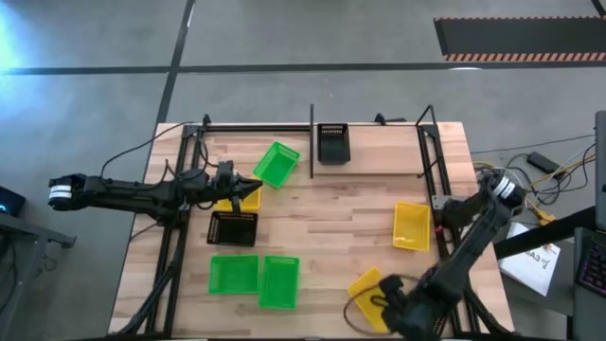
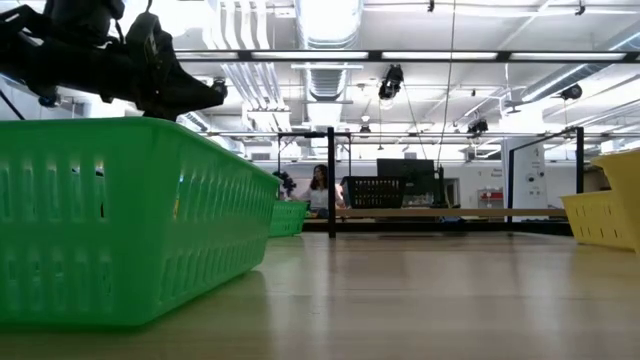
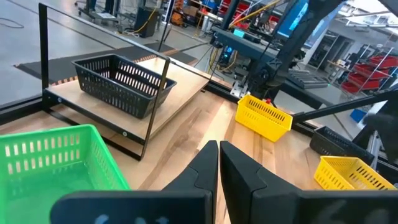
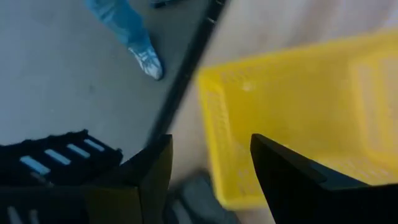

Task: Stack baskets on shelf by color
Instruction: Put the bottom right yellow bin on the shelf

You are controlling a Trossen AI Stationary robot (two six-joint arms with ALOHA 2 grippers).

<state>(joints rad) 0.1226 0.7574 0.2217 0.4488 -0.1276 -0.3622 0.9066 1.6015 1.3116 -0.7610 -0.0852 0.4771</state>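
1. Yellow plastic mesh fills much of the right side of my right wrist view: a yellow basket (image 4: 298,112) lies under my right gripper (image 4: 211,180), whose fingers stand wide apart with nothing between them. In the high view this basket (image 1: 371,287) is at the near right edge of the table (image 1: 341,218) and my right arm covers part of it, so I cannot tell its full outline.
2. My left gripper (image 1: 248,187) is closed, the two fingers pressed together, and it holds nothing. It hangs over the left middle of the table, above another yellow basket (image 1: 248,199) that is mostly hidden under it.
3. One black basket (image 1: 332,143) stands on the shelf (image 1: 265,140) at the far edge, its long axis pointing away from the shelf edge toward the table. The shelf is a pale wooden board with thin black metal posts.
4. A second black basket (image 1: 233,228) lies just near the hidden yellow one, long axis across the table.
5. Two green baskets (image 1: 254,277) lie side by side near the front edge, touching or almost touching. A third green basket (image 1: 276,164) is tilted diagonally near the shelf.
6. A third yellow basket (image 1: 410,226) lies at the right, long axis front to back.
7. In the low view a green basket (image 2: 120,220) blocks the left half, and a person (image 2: 320,190) far behind is too small to make out.
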